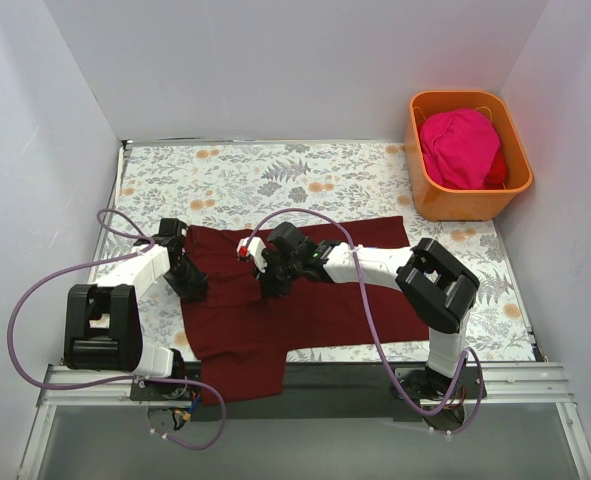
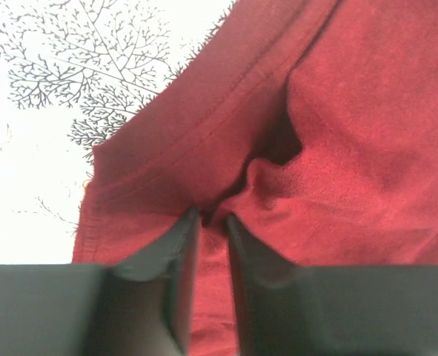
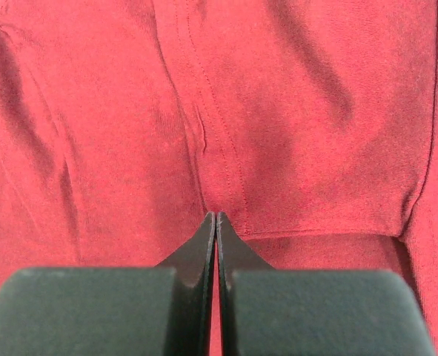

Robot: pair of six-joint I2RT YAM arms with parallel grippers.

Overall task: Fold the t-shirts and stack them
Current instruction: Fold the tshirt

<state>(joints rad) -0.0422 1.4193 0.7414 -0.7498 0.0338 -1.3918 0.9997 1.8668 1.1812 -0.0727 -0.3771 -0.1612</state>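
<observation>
Clearly you are mid-fold on the dark maroon cotton t-shirt (image 1: 305,300), which lies spread across the middle of the floral-printed table (image 1: 275,175), its near part hanging over the front edge toward the arm bases. Start at the left: your left gripper (image 1: 189,280) is down at the shirt's left edge, and its wrist view shows the dark fingers (image 2: 176,252) slightly apart with a raised pucker of cloth just at their tips. Whether that pucker is truly caught between them you cannot tell, so do not lift on trust; confirm the hem sits inside the jaws and not only ahead of them. Bare table shows just left of that hem, giving you some room to draw outward, though the white side wall (image 1: 35,150) stands not far beyond.

Moving right, your right gripper (image 1: 275,282) rests on the shirt's middle, its fingers pressed together along a stitched seam. No fold of cloth shows between them from the wrist view; I judge it is pinning rather than gripping. Keep it low as an anchor while the left side works.

Further right, the shirt's far side runs out flat with patterned table beyond it. At the far right corner sits the orange plastic tub (image 1: 425,190), holding the bright magenta-pink crumpled t-shirt (image 1: 457,148), close behind the right arm's elbow. Leave yourself stacking space on the open table behind the maroon shirt.
</observation>
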